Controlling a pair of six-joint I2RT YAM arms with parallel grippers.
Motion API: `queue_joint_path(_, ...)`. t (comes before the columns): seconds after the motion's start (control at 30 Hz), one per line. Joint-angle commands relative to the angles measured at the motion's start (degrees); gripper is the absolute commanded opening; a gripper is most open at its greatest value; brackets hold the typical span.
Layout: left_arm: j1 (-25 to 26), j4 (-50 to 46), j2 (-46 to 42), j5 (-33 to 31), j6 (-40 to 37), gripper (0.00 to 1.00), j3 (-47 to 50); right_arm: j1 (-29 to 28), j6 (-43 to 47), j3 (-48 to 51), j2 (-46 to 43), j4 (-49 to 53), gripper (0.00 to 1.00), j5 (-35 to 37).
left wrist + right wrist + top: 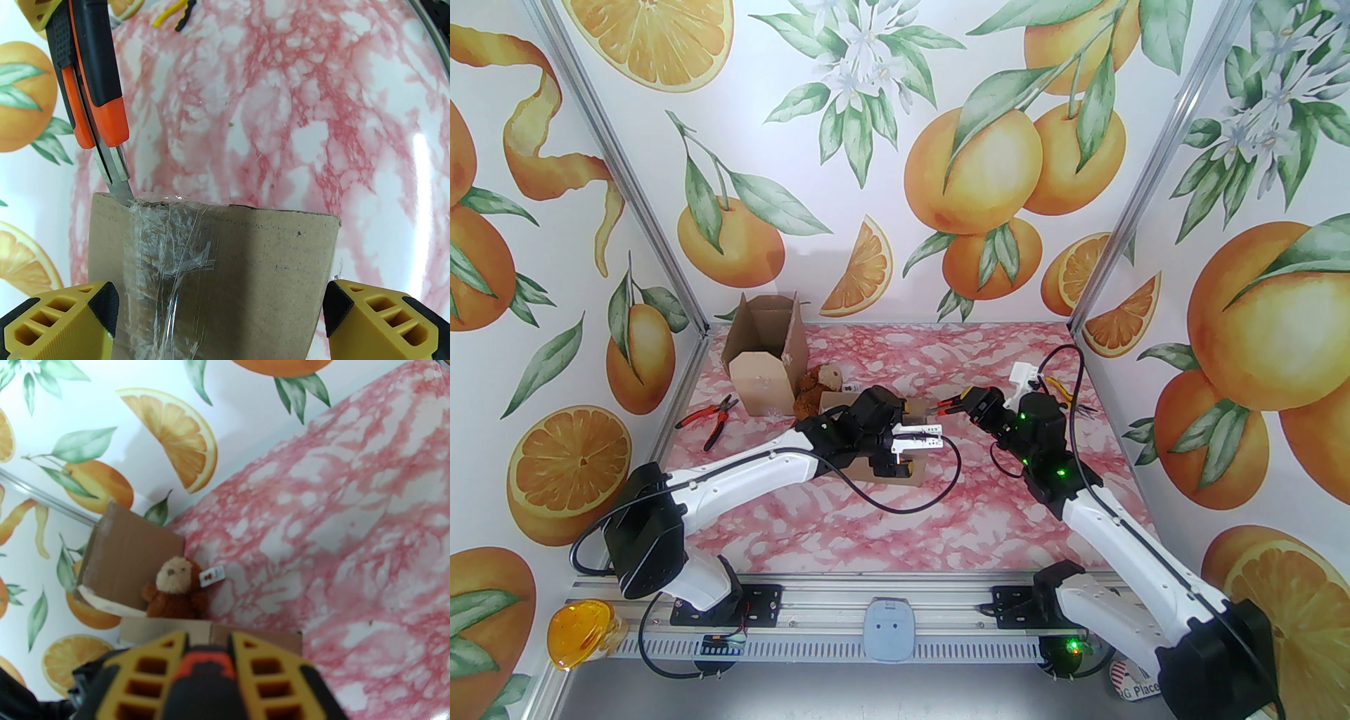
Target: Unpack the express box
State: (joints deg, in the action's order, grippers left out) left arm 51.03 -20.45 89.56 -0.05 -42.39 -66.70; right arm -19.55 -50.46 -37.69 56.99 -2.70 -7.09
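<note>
Left gripper point(221, 306) stands released, and we see the express box point(274, 267) between its fingers, one at each side. Beyond it, we find the right gripper point(207, 644) clenched on the utility knife point(88, 63). The knife's blade point(121, 191) meets the clear tape point(158, 239) at the box's far edge.

table top point(942, 513): pink and white marbling
walls point(900, 176): white, printed with oranges, orange slices, green leaves and pale blossoms
express box point(253, 267): brown cardboard with dark specks, clear glossy tape
utility knife point(88, 70): black and orange body, silver blade
left gripper point(221, 306): yellow fingers, black pads
right gripper point(207, 644): yellow fingers
plush toy point(175, 592): dark brown body, tan face
open box point(766, 351): plain brown cardboard
pliers point(709, 420): red and black handles
arms point(752, 467): white shells, black joints
</note>
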Motion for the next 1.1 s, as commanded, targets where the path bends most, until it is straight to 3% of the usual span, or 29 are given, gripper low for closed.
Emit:
queue_joint_path(0.0,-2.28,7.08,-1.35,-0.86,3.35,1.00,1.65,-0.66,-1.15,1.58,-1.23,3.06,0.00,-3.81)
queue_joint_path(0.2,-6.10,8.68,-2.90,4.92,8.04,0.99,3.18,-0.66,-2.05,2.40,-3.23,5.30,0.00,-4.33)
queue_joint_path(0.6,-7.55,7.09,0.25,8.52,11.10,0.89,1.54,-0.63,-7.55,5.17,-3.18,2.71,0.00,-4.81)
queue_joint_path(1.07,-8.82,6.70,1.86,2.96,17.52,0.82,-0.97,-0.75,-10.11,5.96,-4.41,5.30,0.00,-4.64)
